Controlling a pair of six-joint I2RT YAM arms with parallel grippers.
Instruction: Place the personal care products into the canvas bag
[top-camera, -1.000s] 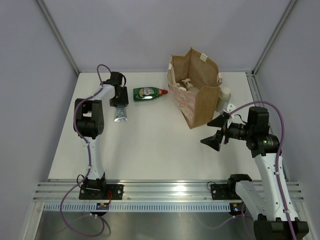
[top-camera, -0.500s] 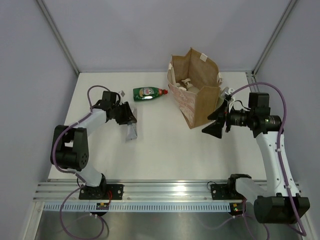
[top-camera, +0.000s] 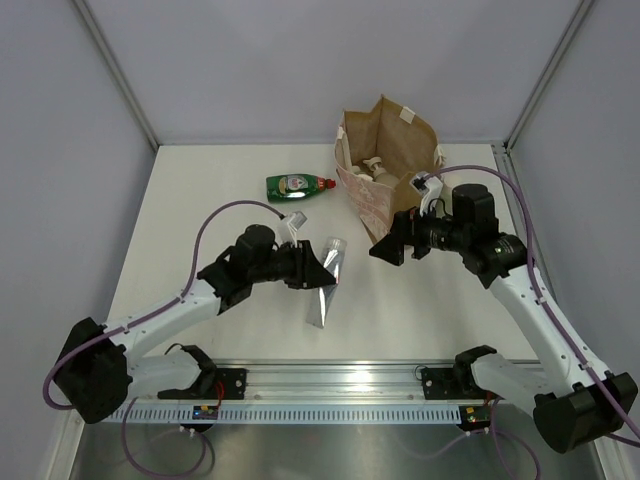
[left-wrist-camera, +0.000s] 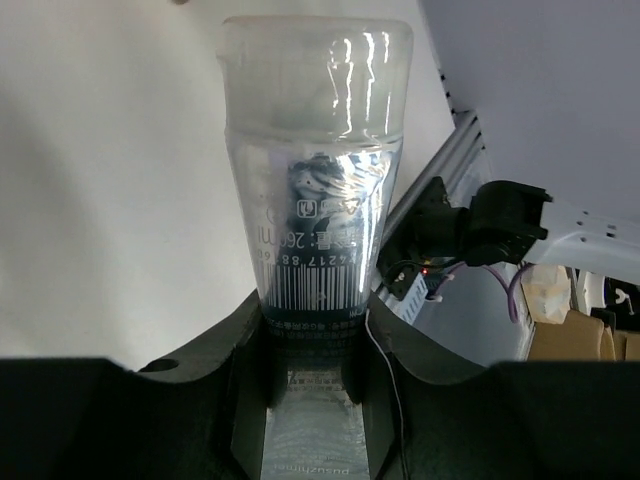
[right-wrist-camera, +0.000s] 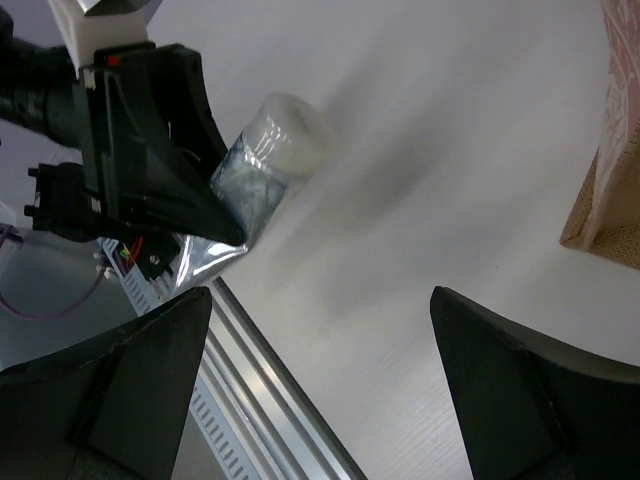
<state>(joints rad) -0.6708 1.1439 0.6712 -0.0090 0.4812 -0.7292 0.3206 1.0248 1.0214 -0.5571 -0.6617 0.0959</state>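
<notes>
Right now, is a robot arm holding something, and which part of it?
The left tool pinches the silvery-white tube around its body, between the cap and the flat end. The right tool is open and holds nothing.

The canvas bag (top-camera: 405, 205) hides most of the bottles (top-camera: 372, 168) inside, the silvery-white tube (left-wrist-camera: 318, 200) has its flat end cut off between the left fingers (left-wrist-camera: 150, 420), and the desk (right-wrist-camera: 450, 150) is blurred in the right wrist view.

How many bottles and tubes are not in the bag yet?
3 in view: the green bottle lies on the table left of the canvas bag; a pale bottle is right of the bag, partly behind the right arm; the silvery tube is held in the left gripper. Others may hide behind the bag.
</notes>
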